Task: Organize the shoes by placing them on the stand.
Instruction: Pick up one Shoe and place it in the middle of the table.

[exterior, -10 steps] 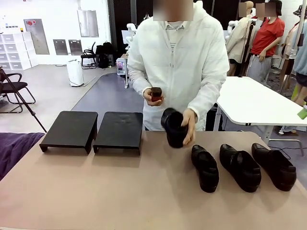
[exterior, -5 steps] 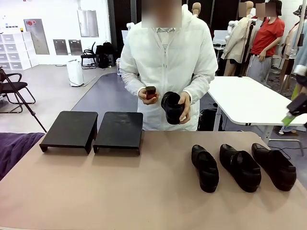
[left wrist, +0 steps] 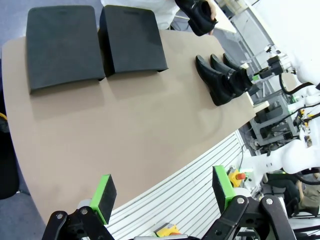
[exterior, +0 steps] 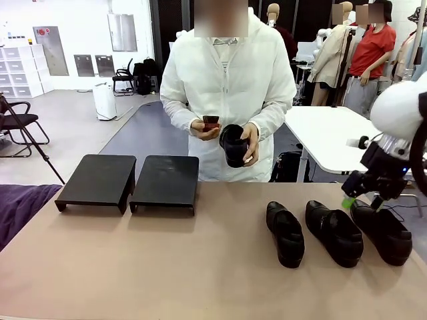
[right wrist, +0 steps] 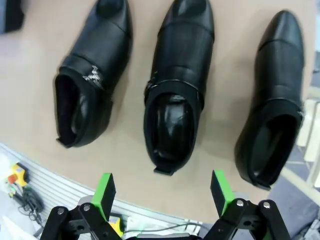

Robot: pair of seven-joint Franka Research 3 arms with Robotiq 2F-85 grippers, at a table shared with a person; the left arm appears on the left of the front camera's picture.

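While the left hand (left wrist: 159, 189) hangs high over the near edge of the worktop (left wrist: 125, 135), jaws spread wide and empty, the right hand (right wrist: 162, 192) hovers above the row of three shoes on the right part of the worktop, jaws equally wide and holding nothing. The inner shoe (exterior: 285, 233), the centre shoe (exterior: 335, 232) and the outer shoe (exterior: 381, 230) stand side by side, toes away from the robot; the right wrist view lines up with the centre shoe. Judged step: approach for a first pick, since no shoe has been placed. The next move calls for lowering the open jaws astride one shoe near its opening, closing, then carrying it left. Farther back, the stand (exterior: 99, 179) sits as two sections side by side, both bare. Beyond the far edge, a person holds the fourth shoe (exterior: 233, 145) clear of the worktop, plus a small dark red object (exterior: 211, 123).
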